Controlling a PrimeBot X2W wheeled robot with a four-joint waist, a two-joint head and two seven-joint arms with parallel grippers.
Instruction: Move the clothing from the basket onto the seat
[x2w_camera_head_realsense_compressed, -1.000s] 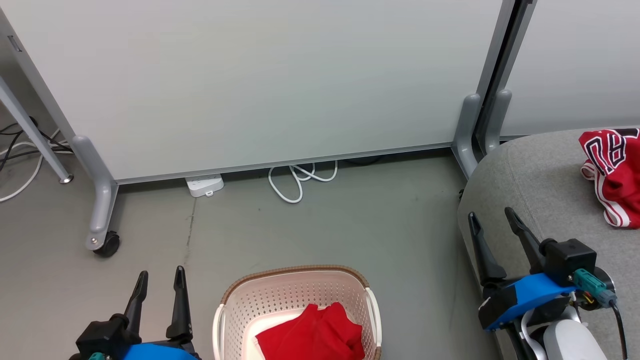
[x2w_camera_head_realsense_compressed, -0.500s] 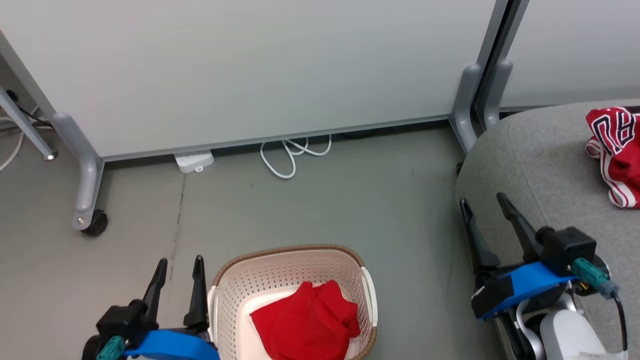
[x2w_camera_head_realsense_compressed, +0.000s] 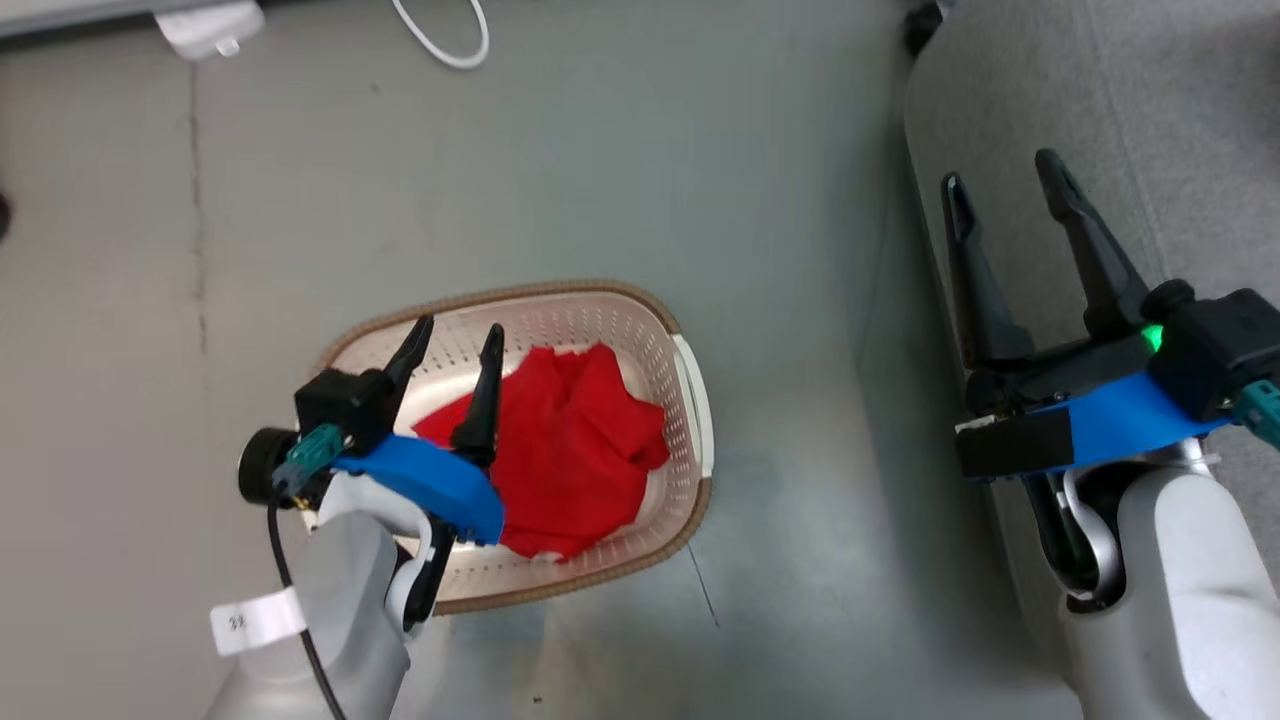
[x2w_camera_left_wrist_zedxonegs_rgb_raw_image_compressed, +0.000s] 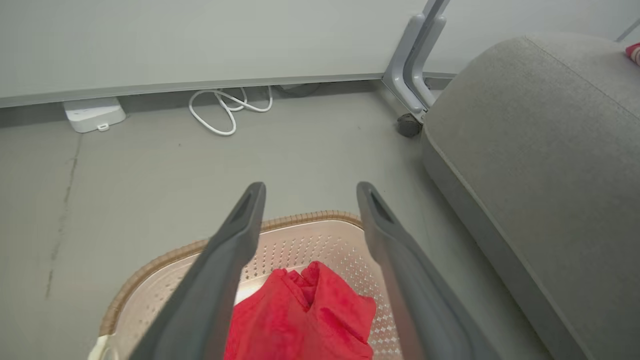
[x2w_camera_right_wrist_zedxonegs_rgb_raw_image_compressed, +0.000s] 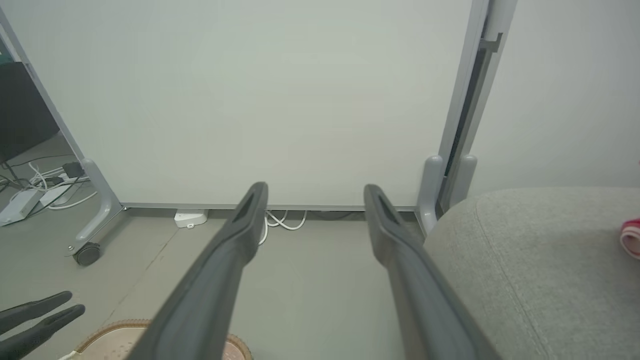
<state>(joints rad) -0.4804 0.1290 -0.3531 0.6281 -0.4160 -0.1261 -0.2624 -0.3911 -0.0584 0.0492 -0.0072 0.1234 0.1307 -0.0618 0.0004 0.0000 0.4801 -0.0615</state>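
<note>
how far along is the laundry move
Done: a red-and-white piece lies on the seat. In hand: the open left end effector hovers over the basket, holding nothing. Left: the red garment in the basket needs grasping and moving over.

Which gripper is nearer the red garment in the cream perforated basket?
Left. The left gripper hangs over the red garment; the right gripper is apart, above the grey fabric seat.

Matt red cloth (x2w_camera_head_realsense_compressed: 565, 440) fills a perforated plastic basket (x2w_camera_head_realsense_compressed: 690, 400) with woven-look rim; the seat (x2w_camera_left_wrist_zedxonegs_rgb_raw_image_compressed: 540, 150) is rough grey fabric.
</note>
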